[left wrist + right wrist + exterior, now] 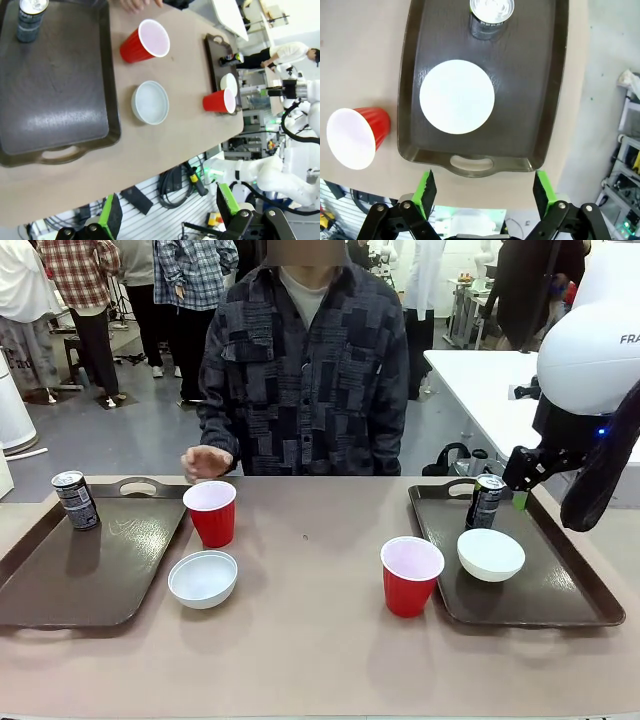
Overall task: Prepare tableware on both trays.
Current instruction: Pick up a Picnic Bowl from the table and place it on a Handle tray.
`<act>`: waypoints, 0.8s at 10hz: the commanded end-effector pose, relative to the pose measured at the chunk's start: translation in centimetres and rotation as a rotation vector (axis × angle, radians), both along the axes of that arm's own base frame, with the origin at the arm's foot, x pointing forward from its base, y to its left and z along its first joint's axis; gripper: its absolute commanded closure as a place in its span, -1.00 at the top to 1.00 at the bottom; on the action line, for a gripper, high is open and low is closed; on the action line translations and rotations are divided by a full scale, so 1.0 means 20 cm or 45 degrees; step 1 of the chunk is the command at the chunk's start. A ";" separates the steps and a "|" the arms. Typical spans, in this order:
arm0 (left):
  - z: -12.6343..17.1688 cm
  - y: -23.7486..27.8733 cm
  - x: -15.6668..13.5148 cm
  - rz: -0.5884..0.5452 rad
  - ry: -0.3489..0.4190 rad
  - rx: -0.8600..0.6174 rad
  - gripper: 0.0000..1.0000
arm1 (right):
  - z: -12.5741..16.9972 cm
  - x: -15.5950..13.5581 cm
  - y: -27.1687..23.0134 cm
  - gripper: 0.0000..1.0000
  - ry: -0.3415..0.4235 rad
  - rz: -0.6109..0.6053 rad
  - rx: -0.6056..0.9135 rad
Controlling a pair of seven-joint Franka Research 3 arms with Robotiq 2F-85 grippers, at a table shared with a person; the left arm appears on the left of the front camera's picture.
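The left tray (120, 580) carries one dark can (75, 500) at its far corner. A red cup (211, 512) and a white bowl (203, 578) stand on the tabletop just right of that tray. The right tray (560, 590) holds the other can (486, 502) and a white bowl (491, 554); the second red cup (411, 575) stands on the table to its left. My right gripper (518, 495) hovers open just right of that can, its green pads (426, 192) wide apart above the tray (530, 100). My left gripper (169, 210) is open, high off the table's near edge.
A person stands at the far side, one hand (207, 462) resting near the far edge behind the left cup. Cables and equipment lie below the table edge (175, 185). A white table (480, 390) stands behind at the right.
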State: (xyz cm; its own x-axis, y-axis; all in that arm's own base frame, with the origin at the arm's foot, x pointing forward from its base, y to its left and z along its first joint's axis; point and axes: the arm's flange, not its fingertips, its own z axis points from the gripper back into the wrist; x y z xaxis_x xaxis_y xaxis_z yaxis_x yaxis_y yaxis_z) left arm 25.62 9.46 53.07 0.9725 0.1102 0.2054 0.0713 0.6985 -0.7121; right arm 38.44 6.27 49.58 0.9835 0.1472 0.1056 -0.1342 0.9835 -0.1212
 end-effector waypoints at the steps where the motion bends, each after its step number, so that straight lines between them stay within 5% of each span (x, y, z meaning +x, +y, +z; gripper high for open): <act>1: 0.01 -0.01 0.00 0.012 0.005 -0.024 1.00 | -0.01 -0.01 -0.01 1.00 0.005 -0.010 0.011; 8: 0.00 0.00 0.00 0.000 0.000 0.000 1.00 | 0.00 0.00 0.00 0.99 0.002 -0.002 0.002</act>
